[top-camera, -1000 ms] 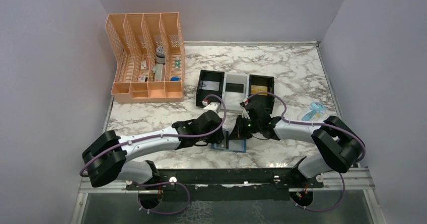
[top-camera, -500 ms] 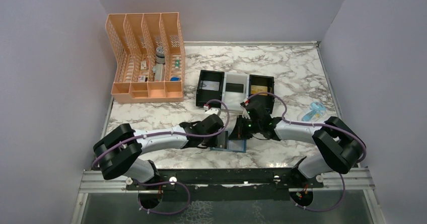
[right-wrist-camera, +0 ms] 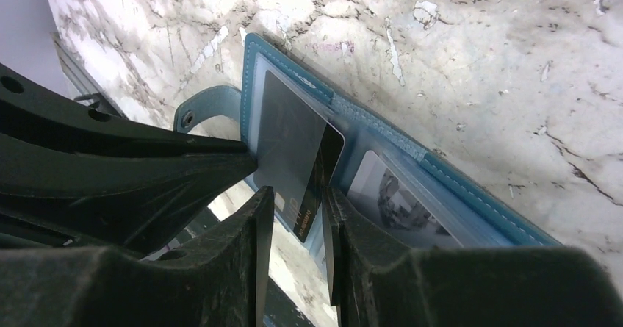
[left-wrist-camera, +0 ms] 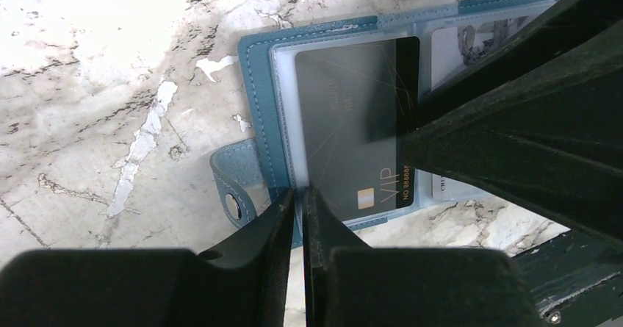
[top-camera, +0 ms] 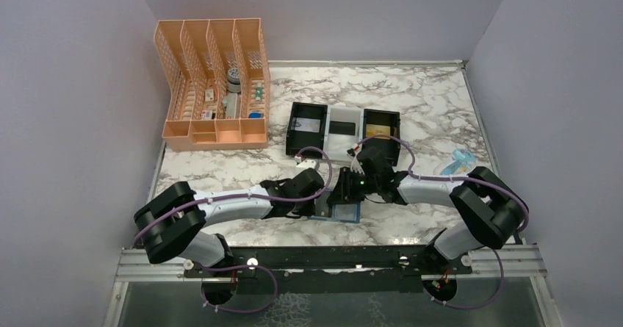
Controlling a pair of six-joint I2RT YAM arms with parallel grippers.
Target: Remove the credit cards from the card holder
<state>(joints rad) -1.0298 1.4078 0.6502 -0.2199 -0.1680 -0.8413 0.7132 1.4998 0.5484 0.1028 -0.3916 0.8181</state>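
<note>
The teal-blue card holder point(top-camera: 347, 213) lies open on the marble near the front edge. My left gripper point(left-wrist-camera: 300, 193) is shut on its left border point(left-wrist-camera: 258, 106), beside the snap tab. A dark VIP credit card point(left-wrist-camera: 353, 114) sits in the left clear pocket, its inner end sticking out toward the fold. My right gripper point(right-wrist-camera: 297, 198) stands open astride that end point(right-wrist-camera: 290, 139), with a gap showing beside the card. The right pocket holds a pale printed insert point(right-wrist-camera: 393, 198). In the top view both grippers point(top-camera: 323, 202) point(top-camera: 344, 193) meet over the holder.
A black-and-white three-compartment tray point(top-camera: 343, 145) stands just behind, with a grey, a black and a gold card point(top-camera: 377, 129) in it. A peach mesh organizer point(top-camera: 213, 84) is at the back left. A light blue object point(top-camera: 457, 162) lies at the right.
My left arm has come down and its jaws have closed on the holder's left edge. My right jaws, shut before, have come apart around the card's end.
</note>
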